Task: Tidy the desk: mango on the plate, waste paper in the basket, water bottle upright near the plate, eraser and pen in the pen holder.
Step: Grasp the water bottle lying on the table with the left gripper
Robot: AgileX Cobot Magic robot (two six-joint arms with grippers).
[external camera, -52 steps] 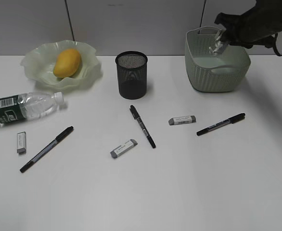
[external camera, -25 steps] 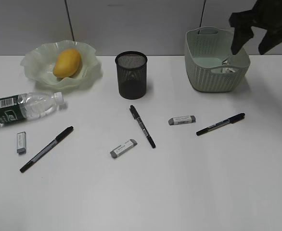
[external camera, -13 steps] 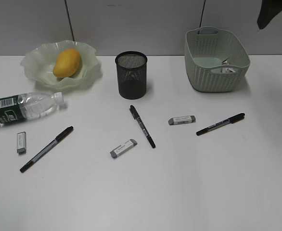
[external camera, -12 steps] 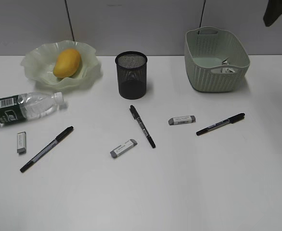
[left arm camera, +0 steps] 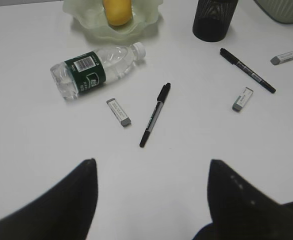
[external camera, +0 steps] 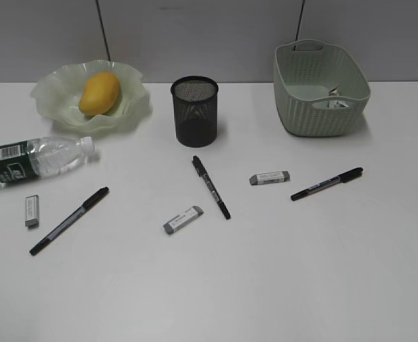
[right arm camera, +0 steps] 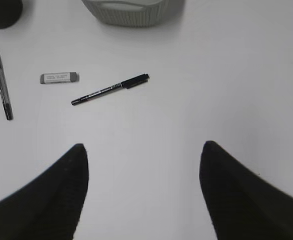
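The mango (external camera: 99, 92) lies on the wavy green plate (external camera: 55, 103). The waste paper (external camera: 335, 98) lies inside the green basket (external camera: 316, 114). The water bottle (external camera: 34, 160) lies on its side at the left of the desk (external camera: 266, 271). The black mesh pen holder (external camera: 195, 112) stands mid-back. Three pens (external camera: 69, 220) (external camera: 211, 187) (external camera: 327, 184) and three erasers (external camera: 31, 211) (external camera: 183, 219) (external camera: 269, 177) lie on the desk. Neither gripper shows in the exterior view. My left gripper (left arm camera: 151, 167) is open and empty, high above the desk. My right gripper (right arm camera: 144, 150) is open and empty, high above the desk.
A grey wall runs along the back of the desk. In the left wrist view the bottle (left arm camera: 94, 72), an eraser (left arm camera: 119, 111) and a pen (left arm camera: 155, 114) lie ahead of the jaws. In the right wrist view a pen (right arm camera: 110, 89) and an eraser (right arm camera: 59, 77) lie ahead.
My right gripper let the waste paper fall into the basket, then rose up and right out of the exterior view. Nothing else has moved.
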